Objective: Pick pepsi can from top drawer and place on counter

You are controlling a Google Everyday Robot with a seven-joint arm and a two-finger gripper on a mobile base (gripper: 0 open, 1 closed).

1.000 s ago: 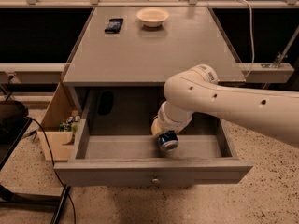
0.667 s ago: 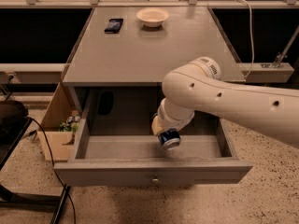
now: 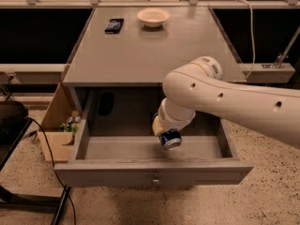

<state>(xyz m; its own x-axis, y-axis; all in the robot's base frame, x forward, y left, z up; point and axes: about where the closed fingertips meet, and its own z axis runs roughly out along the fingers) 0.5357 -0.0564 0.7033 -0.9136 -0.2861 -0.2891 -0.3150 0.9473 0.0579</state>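
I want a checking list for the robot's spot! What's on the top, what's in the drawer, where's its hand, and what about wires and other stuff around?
Surface: counter, grey and flat, with two things at its far end.
Job's things: pepsi can in the open top drawer, near the front, silver end towards the camera; it is lifted a little.
Clutter: black device and cream bowl on the counter; dark shape at the drawer's back left.
Grippers: gripper down in the drawer at the can, mostly hidden by the white arm.
Cables: white cable right of the counter; black cable at left.
Surroundings: speckled floor; wooden box left of the cabinet.
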